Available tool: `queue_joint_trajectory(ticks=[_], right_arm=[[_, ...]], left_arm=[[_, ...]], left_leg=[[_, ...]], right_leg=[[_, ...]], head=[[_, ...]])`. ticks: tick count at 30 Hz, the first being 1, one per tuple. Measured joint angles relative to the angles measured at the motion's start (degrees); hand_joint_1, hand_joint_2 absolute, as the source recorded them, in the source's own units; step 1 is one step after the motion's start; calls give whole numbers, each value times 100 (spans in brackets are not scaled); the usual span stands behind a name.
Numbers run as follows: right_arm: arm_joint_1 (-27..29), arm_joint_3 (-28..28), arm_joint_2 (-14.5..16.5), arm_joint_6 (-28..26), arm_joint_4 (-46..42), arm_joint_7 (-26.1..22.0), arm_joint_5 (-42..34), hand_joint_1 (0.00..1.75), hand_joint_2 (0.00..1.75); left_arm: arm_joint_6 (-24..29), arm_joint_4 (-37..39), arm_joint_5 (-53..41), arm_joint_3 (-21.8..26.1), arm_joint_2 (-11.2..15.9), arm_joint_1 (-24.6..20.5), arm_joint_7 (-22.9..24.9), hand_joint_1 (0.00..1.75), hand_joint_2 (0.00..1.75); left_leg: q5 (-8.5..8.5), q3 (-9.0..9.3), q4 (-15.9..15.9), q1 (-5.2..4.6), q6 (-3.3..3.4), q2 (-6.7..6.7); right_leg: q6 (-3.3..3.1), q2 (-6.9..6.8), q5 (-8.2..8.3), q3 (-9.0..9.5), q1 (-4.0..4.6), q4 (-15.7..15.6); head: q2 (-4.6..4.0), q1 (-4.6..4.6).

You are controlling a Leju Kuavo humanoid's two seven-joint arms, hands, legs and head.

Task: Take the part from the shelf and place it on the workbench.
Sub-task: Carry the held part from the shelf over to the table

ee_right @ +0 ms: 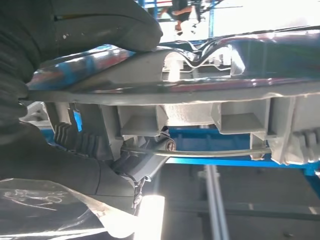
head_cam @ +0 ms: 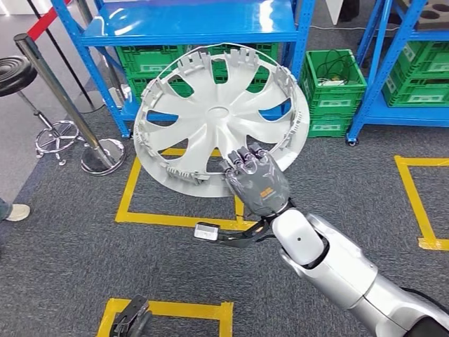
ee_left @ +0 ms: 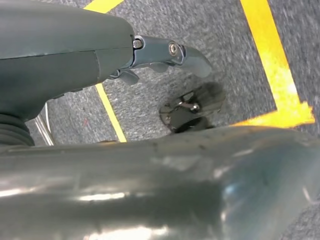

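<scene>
The part is a large silver wheel cover (head_cam: 212,116) with curved spokes and a clipped rim. It hangs in the air, tilted, in front of the blue shelf (head_cam: 196,21). My right hand (head_cam: 257,182) grips its lower rim, fingers over the inner side. In the right wrist view the thumb (ee_right: 105,20) lies on one face of the rim (ee_right: 226,90) and the fingers (ee_right: 143,165) hook under the clips. My left hand (head_cam: 132,317) hangs low over the floor and holds nothing; the left wrist view has its thumb (ee_left: 170,52) stretched out straight.
Green crates (head_cam: 333,88) sit under the shelf, and a second blue rack (head_cam: 381,63) stands at the right. A chrome stanchion (head_cam: 58,91), its round base (head_cam: 103,156) and a black stool (head_cam: 13,70) are at the left. Yellow tape (head_cam: 169,219) marks the grey carpet. A person's shoe (head_cam: 18,212) shows at the left edge.
</scene>
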Motion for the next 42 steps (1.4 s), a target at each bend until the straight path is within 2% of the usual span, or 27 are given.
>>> queue_joint_trajectory(ticks=[2,3,4,6,7,9,10,12,14,16,18,19,20,21,23,25,27,29,30,32,33,34,35,36,38,40,42], right_arm=[[-1,-3,1,1,3,24,0,175,175],[0,-3,1,1,7,35,0,175,175],[0,-3,1,1,11,46,0,175,175],[0,-3,1,-1,18,66,0,175,175],[-2,-3,1,-2,20,72,0,175,175],[-8,-3,4,-8,22,80,0,175,175],[-10,-3,8,-13,24,84,0,175,175],[-3,-4,14,-23,26,91,-1,175,175],[-8,-7,13,-24,31,98,-1,175,175],[-22,-7,13,-27,40,110,-1,175,175],[-22,-6,13,-29,54,117,0,175,175],[-21,-5,12,-30,65,120,0,175,175],[-21,-5,12,-30,77,123,0,175,175],[-22,-3,12,-30,89,127,0,175,175],[-33,0,14,-34,103,141,0,175,175],[-54,1,17,-43,109,161,0,175,175],[-67,1,19,-49,116,176,0,175,175],[-72,1,20,-50,126,187,0,175,175],[-72,3,23,-50,133,191,0,175,175],[-73,17,28,-50,155,207,0,175,175],[-72,27,30,-51,166,216,0,175,175],[-71,36,30,-51,178,228,0,175,175],[-71,41,30,-52,190,238,0,175,175],[-71,44,30,-52,201,246,0,175,175],[-77,46,30,-54,215,258,0,175,175],[-92,49,30,-62,220,267,0,175,175],[-96,52,28,-69,228,275,0,175,175]], left_arm=[[15,0,-11,0,-1,4,-7,0,0],[20,0,-21,0,-2,6,-14,0,0],[22,0,-29,0,-5,6,-24,0,0],[16,0,-44,0,-10,3,-45,0,0],[12,0,-46,0,-4,1,-52,0,0],[5,0,-47,-1,1,1,-63,0,0],[1,0,-48,-1,4,1,-66,0,0],[-7,0,-50,0,-8,-16,-72,0,0],[-14,0,-51,0,-22,-36,-79,0,0],[-16,0,-57,0,-35,-32,-85,0,0],[-16,0,-66,0,-44,-19,-87,0,0],[-14,0,-76,0,-47,-18,-87,0,0],[-13,0,-88,0,-51,-22,-86,0,0],[-10,0,-101,0,-58,-29,-86,0,0],[-8,0,-119,0,-72,-46,-84,0,0],[-7,0,-128,0,-80,-52,-80,0,0],[1,0,-138,0,-86,-57,-71,0,0],[13,0,-154,0,-86,-65,-57,0,0],[17,0,-163,0,-84,-65,-52,0,0],[18,0,-175,-1,-83,-52,-40,0,0],[18,0,-180,-2,-83,-43,-35,0,0],[18,0,-186,-2,-82,-38,-28,0,0],[18,0,-193,-2,-81,-36,-22,0,0],[19,0,-201,-2,-79,-39,-16,0,0],[19,0,-214,-2,-76,-45,-7,0,0],[19,0,-220,-2,-75,-53,-1,0,0],[19,0,-227,-2,-87,-65,4,0,0]], left_leg=[[-403,-295,792,-55,60,-102],[-478,-377,1028,-86,99,-120],[-438,-359,1045,-119,152,-134],[-124,-56,491,-190,300,-241],[8,130,141,-205,390,-385],[128,339,-301,-231,499,-623],[111,359,-351,-240,521,-663],[132,397,-487,-251,507,-548],[181,457,-644,-219,489,-411],[213,478,-701,-207,491,-278],[215,474,-698,-210,494,-133],[212,473,-697,-210,492,-63],[211,473,-693,-210,488,-1],[207,475,-687,-211,478,54],[195,473,-663,-230,435,145],[193,472,-648,-251,371,225],[192,473,-649,-249,306,296],[38,416,-478,-233,245,176],[-134,322,-231,-225,219,64],[-531,36,514,-217,192,-105],[-645,-84,823,-216,185,-129],[-649,-130,959,-215,184,-138],[-539,-76,869,-212,188,-147],[-344,71,572,-204,195,-182],[-33,425,-163,-174,213,-393],[10,572,-503,-166,231,-550],[5,566,-535,-180,278,-488]], right_leg=[[-51,106,27,-35,49,0],[-66,165,36,-49,77,1],[-79,229,45,-57,105,1],[-91,363,55,-58,150,1],[-88,421,63,-65,162,1],[-55,528,86,-105,139,5],[-24,579,106,-137,112,-1],[49,650,138,-196,86,-28],[114,457,28,-309,114,106],[161,148,-271,-582,130,670],[191,29,-479,-855,122,1275],[199,6,-454,-876,120,1344],[198,-17,-336,-778,121,1186],[187,-71,-163,-573,126,834],[111,-292,53,-136,174,81],[17,-386,87,37,222,-210],[-53,-267,139,32,214,-223],[-111,-166,193,27,177,-258],[-133,-116,215,26,157,-273],[-150,-8,229,10,151,-270],[-151,56,233,4,152,-264],[-149,124,235,-1,151,-253],[-145,196,237,-5,149,-238],[-136,265,234,-8,145,-219],[-100,391,226,-36,140,-167],[-29,501,246,-105,133,-133],[53,593,285,-166,114,-144]], head=[[0,-28],[0,-33],[0,-35],[0,-34],[0,-23],[0,-11],[0,-20],[0,-62],[0,-38],[0,-5],[0,2],[0,2],[0,3],[0,3],[0,-1],[0,-7],[0,-7],[0,-13],[0,-21],[0,-33],[0,-35],[0,-35],[0,-36],[0,-36],[0,-32],[0,-31],[0,-32]])
